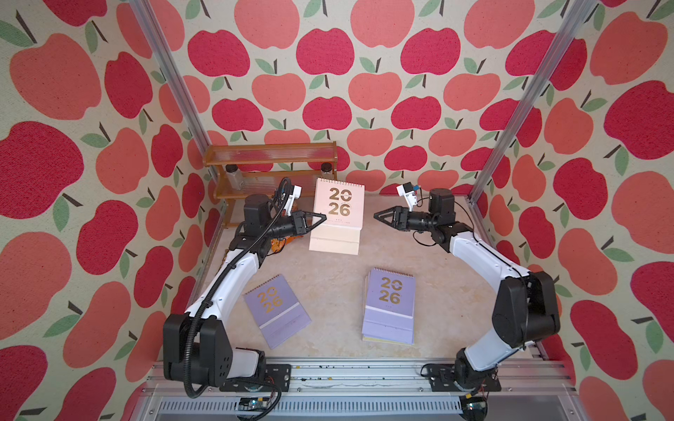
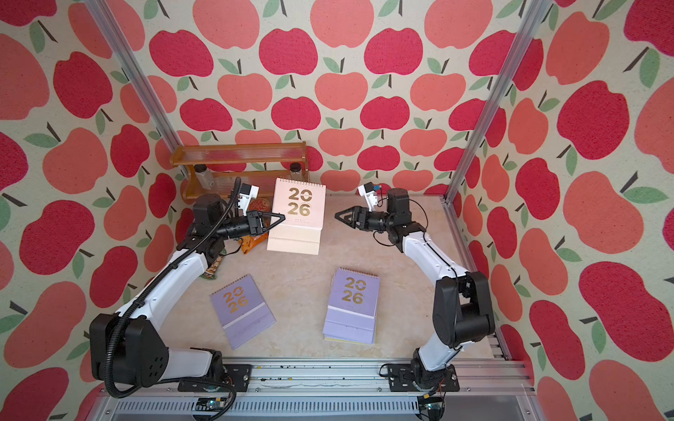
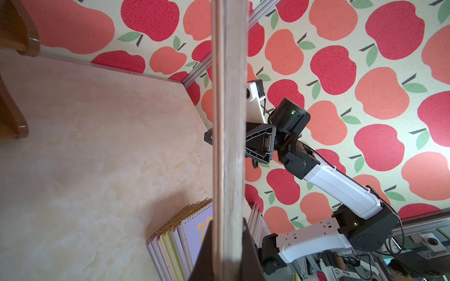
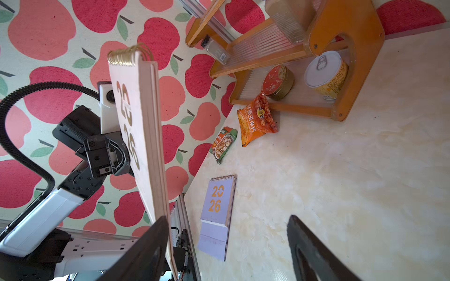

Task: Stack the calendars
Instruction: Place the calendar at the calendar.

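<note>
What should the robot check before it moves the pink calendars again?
1. Left gripper shut on the pink calendars: ok.
2. Pink calendars lifted off the table: ok.
3. Right gripper open and apart from the pink calendars: ok.
4. Top of the lilac stack has nothing on it: ok.
5. Lone lilac calendar already stacked: not ok, it lies by itself on the table.
6. Every pink layer is caught in the grip: cannot tell.

L gripper (image 1: pixel 322 218) clamped, R gripper (image 1: pixel 376 215) spread wide.
</note>
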Motion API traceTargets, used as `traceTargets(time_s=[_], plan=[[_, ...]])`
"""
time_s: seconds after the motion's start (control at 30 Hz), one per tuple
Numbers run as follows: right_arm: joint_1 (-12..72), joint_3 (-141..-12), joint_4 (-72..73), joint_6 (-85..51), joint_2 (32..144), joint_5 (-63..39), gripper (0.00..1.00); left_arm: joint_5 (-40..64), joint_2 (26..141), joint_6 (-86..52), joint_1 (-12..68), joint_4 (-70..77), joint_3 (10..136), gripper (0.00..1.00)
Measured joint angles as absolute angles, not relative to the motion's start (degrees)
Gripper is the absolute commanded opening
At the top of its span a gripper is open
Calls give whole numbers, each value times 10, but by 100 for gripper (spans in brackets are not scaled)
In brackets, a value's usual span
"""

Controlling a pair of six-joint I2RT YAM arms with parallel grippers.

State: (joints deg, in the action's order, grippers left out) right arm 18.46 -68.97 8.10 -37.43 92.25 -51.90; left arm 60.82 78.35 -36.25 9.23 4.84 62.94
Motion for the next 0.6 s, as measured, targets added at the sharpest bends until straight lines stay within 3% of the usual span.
traceTargets(time_s=[0.6], plan=[[215, -641, 244, -452, 893, -539, 79, 625, 848, -402, 154, 130, 629, 0]])
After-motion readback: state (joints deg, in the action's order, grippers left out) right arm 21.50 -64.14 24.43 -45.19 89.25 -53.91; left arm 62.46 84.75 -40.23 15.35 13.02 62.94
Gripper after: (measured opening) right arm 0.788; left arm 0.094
